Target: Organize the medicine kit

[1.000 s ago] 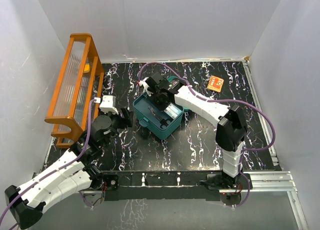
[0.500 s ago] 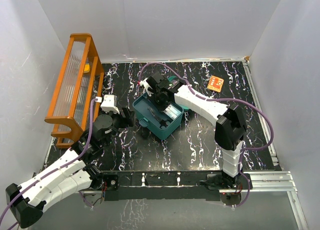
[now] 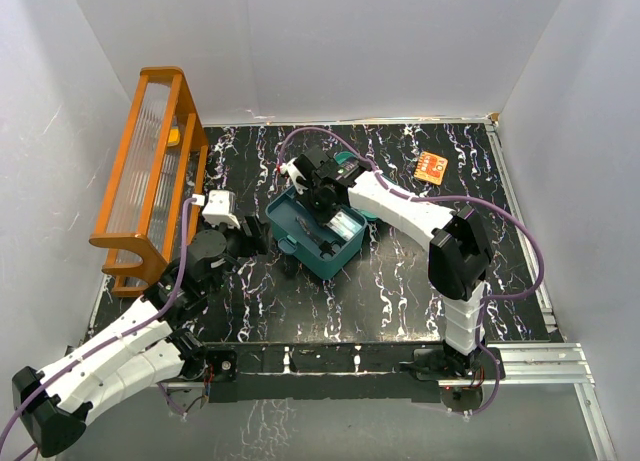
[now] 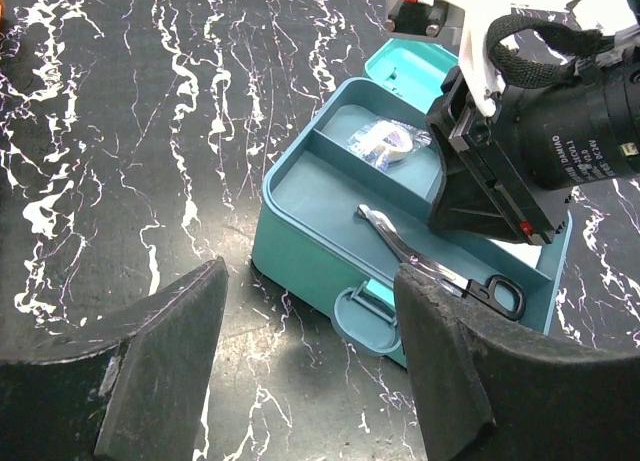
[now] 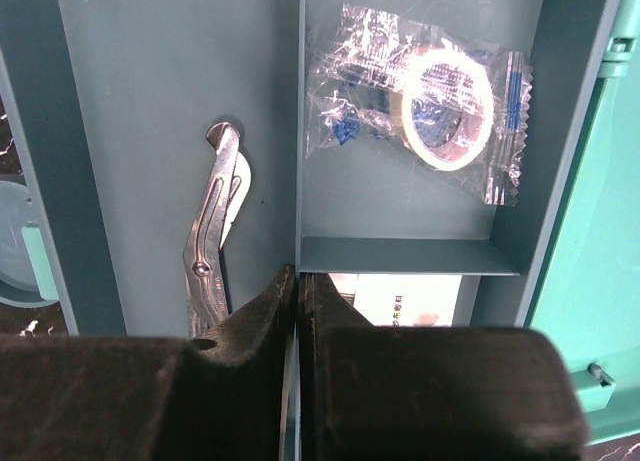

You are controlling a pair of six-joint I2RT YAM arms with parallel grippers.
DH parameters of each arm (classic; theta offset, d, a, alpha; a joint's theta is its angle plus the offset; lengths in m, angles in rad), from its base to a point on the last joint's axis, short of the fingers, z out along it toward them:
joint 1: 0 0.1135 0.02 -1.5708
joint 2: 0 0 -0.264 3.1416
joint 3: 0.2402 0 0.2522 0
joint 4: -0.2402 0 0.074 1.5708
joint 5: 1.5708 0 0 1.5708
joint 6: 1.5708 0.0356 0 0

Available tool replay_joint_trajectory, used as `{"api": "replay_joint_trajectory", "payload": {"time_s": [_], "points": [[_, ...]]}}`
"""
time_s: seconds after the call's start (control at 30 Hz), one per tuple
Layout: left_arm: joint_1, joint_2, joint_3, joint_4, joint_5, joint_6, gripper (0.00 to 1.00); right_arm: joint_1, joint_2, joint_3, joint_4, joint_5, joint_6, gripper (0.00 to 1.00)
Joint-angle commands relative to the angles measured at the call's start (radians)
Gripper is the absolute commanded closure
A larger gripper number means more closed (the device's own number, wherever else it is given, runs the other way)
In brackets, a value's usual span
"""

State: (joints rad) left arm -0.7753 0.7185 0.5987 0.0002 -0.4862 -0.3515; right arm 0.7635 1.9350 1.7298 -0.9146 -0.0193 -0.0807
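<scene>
- Black marbled table (image 3: 400, 281): nothing lying on it has shifted over the last second; orange wooden rack (image 3: 150, 171) unchanged at upper left.
- Teal medicine kit (image 3: 290, 243) sits mid-frame in the top view, lid swung open toward the upper right, same spot as before.
- Right arm has stayed almost still over the kit.
- Right gripper (image 5: 298, 276): fingers pressed together, tips right over the tray divider. Nothing visible between them.
- Left gripper (image 4: 310, 271): spread wide, holding nothing, just left of the kit in the top view. Kit front wall lies just beyond its fingertips, not touching. No visible change.
- Metal scissors (image 5: 215, 221), black handles, flat in the long compartment.
- Tape roll in clear wrapper (image 5: 445, 91) in the adjacent compartment.
- White leaflet (image 5: 405, 299) below it; print too small to read.
- Orange packet (image 3: 431, 167) upper right; markings illegible.
</scene>
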Motion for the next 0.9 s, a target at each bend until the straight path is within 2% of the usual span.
{"api": "replay_joint_trajectory", "payload": {"time_s": [0.0, 0.13, 0.23, 0.4, 0.73, 0.87], "points": [[-0.003, -0.002, -0.012, 0.027, -0.002, -0.001, 0.34, -0.01, 0.015, -0.022, 0.083, 0.005, -0.015, 0.95], [-0.003, 0.002, -0.013, 0.027, -0.003, -0.003, 0.34, -0.016, 0.013, -0.011, 0.079, -0.008, 0.014, 0.9], [-0.002, 0.002, -0.011, 0.026, -0.005, -0.006, 0.34, -0.02, -0.015, 0.012, 0.081, -0.012, 0.053, 0.77], [-0.002, 0.006, -0.009, 0.029, -0.005, -0.006, 0.33, -0.021, -0.073, 0.023, 0.083, 0.01, 0.089, 0.63], [-0.003, 0.012, 0.002, 0.024, 0.003, -0.009, 0.33, -0.027, -0.178, 0.009, 0.064, 0.023, 0.139, 0.57], [-0.002, 0.014, 0.005, 0.022, 0.006, -0.012, 0.33, -0.035, -0.223, -0.041, 0.08, 0.121, 0.196, 0.58]]}}
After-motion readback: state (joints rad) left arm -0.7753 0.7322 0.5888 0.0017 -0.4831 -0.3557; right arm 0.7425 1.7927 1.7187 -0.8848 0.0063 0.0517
